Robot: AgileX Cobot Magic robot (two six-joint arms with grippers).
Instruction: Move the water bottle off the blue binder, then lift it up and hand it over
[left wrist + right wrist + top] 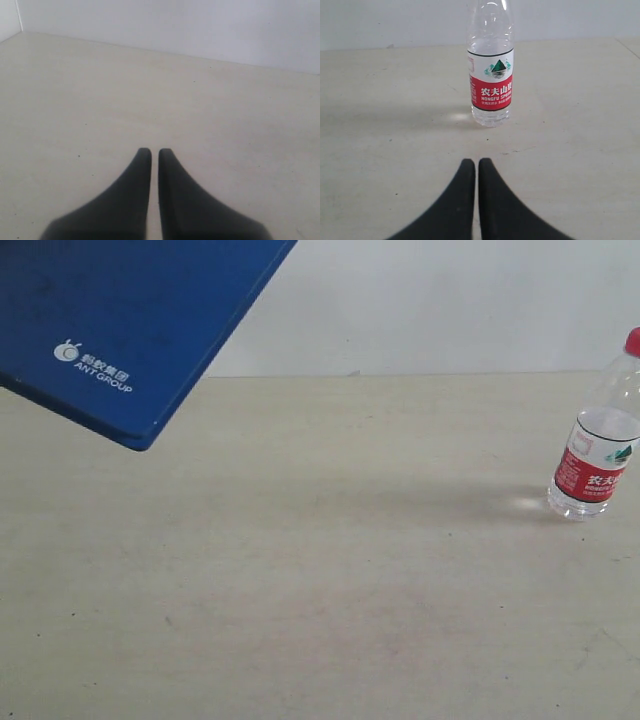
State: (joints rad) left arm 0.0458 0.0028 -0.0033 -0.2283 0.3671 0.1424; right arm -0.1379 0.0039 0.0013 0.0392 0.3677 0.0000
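The right gripper [476,163] is clenched, jaws pressed together, and grasps nothing. The water bottle [491,85] stands straight ahead of its fingertips and apart from them, upright on the table [380,125] with its long axis vertical. The left gripper [154,152] is likewise clenched and empty, with only bare table ahead of it, so the right arm is judged the nearer to the bottle. The blue binder [130,320] lies well apart from the bottle on the left arm's side, tilted and apparently raised, though its support is out of frame.
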